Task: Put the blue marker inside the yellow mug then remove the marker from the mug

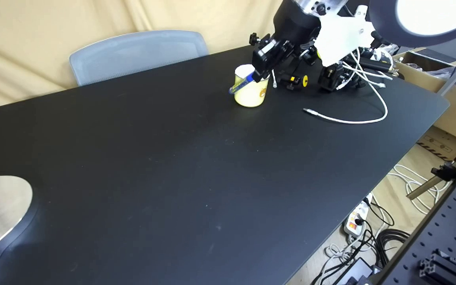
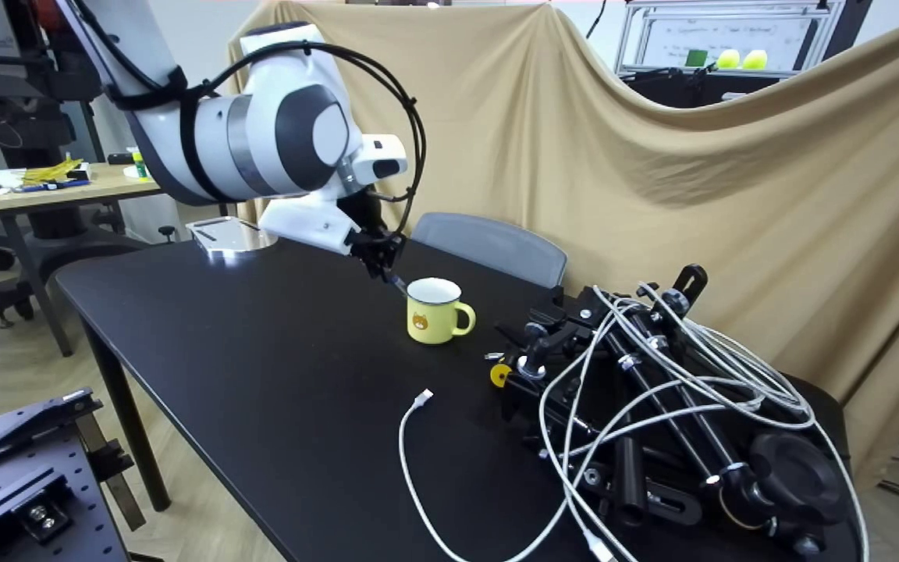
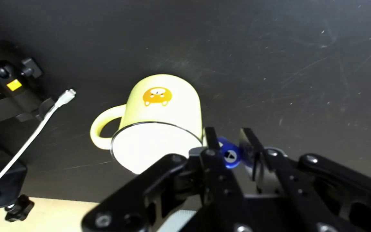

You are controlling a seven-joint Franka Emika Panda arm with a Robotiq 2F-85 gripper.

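Note:
The yellow mug (image 1: 249,97) stands upright on the black table, also in an exterior view (image 2: 431,321) and the wrist view (image 3: 169,108), where its open mouth shows no marker inside. My gripper (image 1: 256,74) is beside the mug, in the wrist view (image 3: 229,141) just right of its rim; it also shows in an exterior view (image 2: 385,269). It is shut on the blue marker (image 1: 240,84), which sticks out tilted, outside the mug. In the wrist view the marker (image 3: 231,156) shows end-on between the fingers. In an exterior view only a short piece of the marker (image 2: 397,283) shows.
Black clamps and stands (image 2: 652,390) with white cables (image 1: 354,121) lie near the mug. A grey chair (image 1: 139,55) stands at the table's edge before a beige curtain (image 2: 730,195). A shiny metal plate (image 1: 2,209) lies at the table's far end from the mug.

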